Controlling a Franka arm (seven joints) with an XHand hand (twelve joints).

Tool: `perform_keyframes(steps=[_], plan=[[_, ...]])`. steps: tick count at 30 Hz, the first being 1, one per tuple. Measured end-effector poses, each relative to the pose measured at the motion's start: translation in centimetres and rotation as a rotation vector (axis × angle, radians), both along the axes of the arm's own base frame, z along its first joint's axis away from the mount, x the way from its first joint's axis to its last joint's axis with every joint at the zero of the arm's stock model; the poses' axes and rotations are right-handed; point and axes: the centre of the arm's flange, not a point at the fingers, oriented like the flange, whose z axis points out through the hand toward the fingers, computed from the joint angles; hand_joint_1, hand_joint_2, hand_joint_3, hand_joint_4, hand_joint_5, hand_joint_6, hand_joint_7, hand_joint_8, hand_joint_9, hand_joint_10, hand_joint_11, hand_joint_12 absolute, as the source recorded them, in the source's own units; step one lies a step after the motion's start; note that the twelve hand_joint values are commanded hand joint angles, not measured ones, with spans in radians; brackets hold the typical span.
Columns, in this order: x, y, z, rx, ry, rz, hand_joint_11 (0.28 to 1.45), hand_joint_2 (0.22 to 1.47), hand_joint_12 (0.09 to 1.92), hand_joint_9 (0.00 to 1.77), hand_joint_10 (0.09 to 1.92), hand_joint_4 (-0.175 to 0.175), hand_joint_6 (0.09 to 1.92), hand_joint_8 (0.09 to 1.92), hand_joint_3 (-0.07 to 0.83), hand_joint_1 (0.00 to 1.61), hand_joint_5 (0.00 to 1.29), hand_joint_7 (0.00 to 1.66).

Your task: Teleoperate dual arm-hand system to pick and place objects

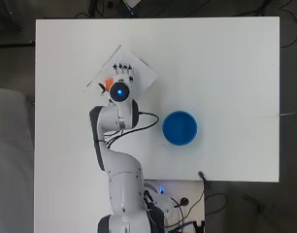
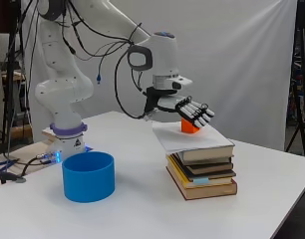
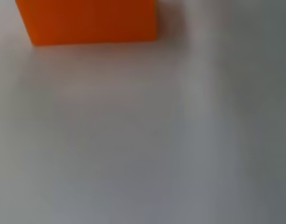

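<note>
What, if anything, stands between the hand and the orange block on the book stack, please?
Nothing visible does. The hand hovers just beside the orange block, which sits alone on the white top of the book stack. The blue bowl stands apart on the table.

The hand [image 2: 192, 110] hangs low over the stack of books [image 2: 202, 172], fingers straight and spread, with a thin gap of air above the white top book [image 2: 192, 139]. Right beside the palm sits the orange block [image 2: 189, 126], the only thing standing on that top surface; in the wrist view the orange block [image 3: 87, 21] has bare white cover on its open sides. Overhead, the stack [image 1: 143, 73] fills the table's 10 o'clock area. The blue cup [image 1: 179, 127] stands at about 4 o'clock from the stack, well apart, with bare table [image 1: 226, 68] between. From 12 round to 3 o'clock, wide open white surface, free passage.
</note>
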Motion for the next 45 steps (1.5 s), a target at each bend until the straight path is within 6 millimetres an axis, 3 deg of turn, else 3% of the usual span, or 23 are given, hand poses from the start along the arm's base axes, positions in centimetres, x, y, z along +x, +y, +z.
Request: perform_keyframes(steps=[5, 9, 10, 11, 12, 13, 15, 19, 26, 32, 40, 45], plan=[[0.0, 1.4, -1.1, 0.035, 0.023, 0.088, 0.48, 0.98, 0.09, 0.44, 0.09, 0.013, 0.09, 0.09, 0.003, 0.08, 0.26, 0.35], [-0.6, 1.3, -1.6, 0.060, 0.032, 0.122, 0.61, 1.05, 0.09, 0.67, 0.09, 0.046, 0.09, 0.09, 0.006, 0.25, 0.45, 0.60], [-0.7, 1.1, -1.8, 0.073, 0.043, 0.123, 0.69, 1.10, 0.09, 0.76, 0.40, -0.005, 0.51, 0.46, 0.002, 0.65, 0.58, 0.66], [-0.7, 0.8, -2.0, 0.091, 0.057, 0.127, 0.75, 1.14, 0.54, 0.90, 0.91, 0.004, 0.86, 0.91, 0.003, 0.84, 0.68, 0.76], [-0.8, 0.7, -2.0, 0.106, 0.067, 0.135, 0.86, 1.16, 1.07, 1.10, 1.36, 0.066, 1.03, 1.32, 0.001, 0.92, 0.77, 0.91], [-0.9, 0.5, -1.8, 0.113, 0.069, 0.145, 0.94, 1.17, 1.43, 1.26, 1.63, 0.116, 1.11, 1.58, 0.000, 0.95, 0.82, 1.02], [-1.6, -0.1, -1.6, 0.113, 0.060, 0.156, 0.99, 1.18, 1.72, 1.39, 1.85, 0.161, 1.18, 1.82, 0.001, 0.96, 0.84, 1.11], [-2.9, -1.2, 0.5, 0.108, 0.026, 0.150, 1.00, 1.19, 1.81, 1.42, 1.92, 0.175, 1.21, 1.92, 0.001, 0.95, 0.82, 1.12], [-1.4, -3.9, 10.5, 0.032, -0.137, 0.100, 1.16, 1.17, 1.83, 1.55, 1.92, 0.175, 1.16, 1.92, -0.001, 0.96, 0.86, 1.24], [-3.8, -7.2, 15.4, -0.092, -0.236, 0.055, 1.20, 1.16, 1.81, 1.59, 1.92, 0.175, 1.14, 1.91, -0.001, 0.97, 0.88, 1.30], [-3.8, -11.9, 17.7, -0.158, -0.244, -0.039, 1.22, 1.16, 1.79, 1.62, 1.92, 0.175, 1.13, 1.92, 0.000, 0.97, 0.88, 1.33], [-0.4, -16.8, 17.8, -0.160, -0.239, -0.131, 1.23, 1.17, 1.79, 1.62, 1.92, 0.175, 1.14, 1.92, 0.001, 0.97, 0.87, 1.33]])
